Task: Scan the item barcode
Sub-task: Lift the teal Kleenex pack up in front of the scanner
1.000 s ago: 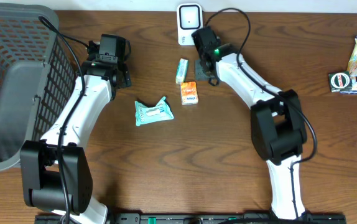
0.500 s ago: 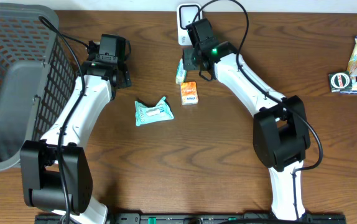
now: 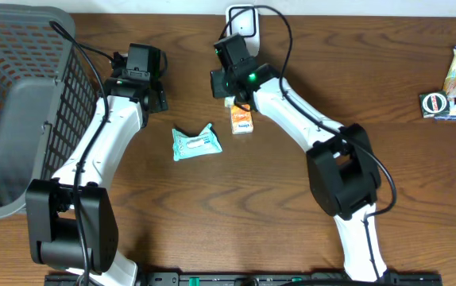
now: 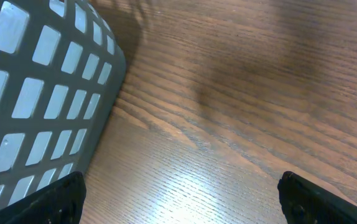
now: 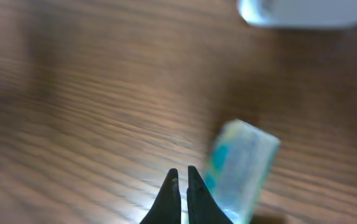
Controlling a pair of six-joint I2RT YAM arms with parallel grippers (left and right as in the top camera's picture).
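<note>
My left fingers point(image 4: 54, 202) hung released; my right fingers point(image 5: 172, 198) were clenched empty, and a careless sweep risked knocking the box point(image 5: 241, 168) just right of them.

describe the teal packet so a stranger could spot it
From the grey mesh basket at the far left, look right, past the left arm, to the gap between both arms. The teal packet lies flat there. Unlike the rigid orange box up to its right, it is a soft, crinkled pouch.

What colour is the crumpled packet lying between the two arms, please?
The packet is teal; overhead view.
</note>
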